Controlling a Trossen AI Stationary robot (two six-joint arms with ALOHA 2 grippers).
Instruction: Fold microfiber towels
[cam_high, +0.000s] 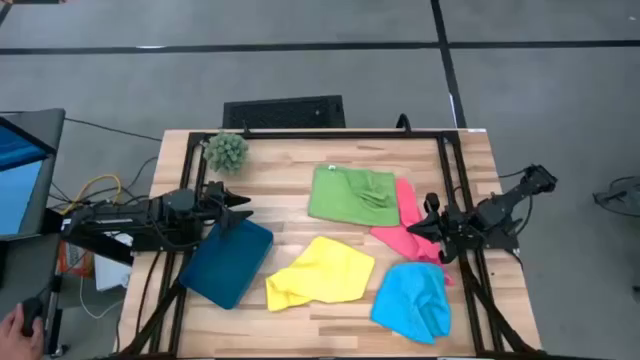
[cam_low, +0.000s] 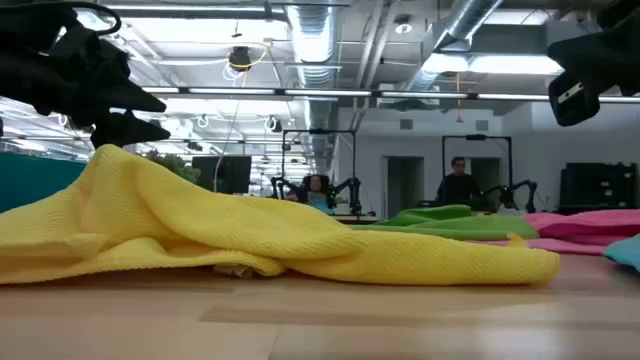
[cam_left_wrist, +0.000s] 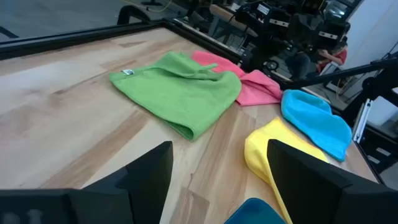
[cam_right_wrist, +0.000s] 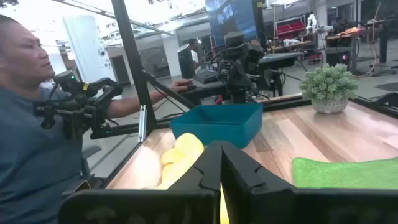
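Yellow microfiber towel (cam_low: 250, 245), crumpled, fills the low view's foreground and lies at the table's near middle, between the dark teal tray (cam_high: 227, 262) and the light blue towel (cam_high: 414, 301) near the front right edge. Green towel (cam_high: 352, 194) lies mid-table with the pink towel (cam_high: 408, 228) tucked against its right side; bare wood (cam_high: 270, 190) stays open left of the green towel and along the front edge. Left gripper (cam_high: 238, 207), fingers spread and holding nothing, hovers above the tray's far corner. Right gripper (cam_high: 428, 228), fingers pressed together and empty, sits over the pink towel by the right frame rail. Spiky plant ball (cam_high: 227, 151) occupies the far left corner. The right wrist view shows a person (cam_right_wrist: 28, 134) seated beyond the table's left side.
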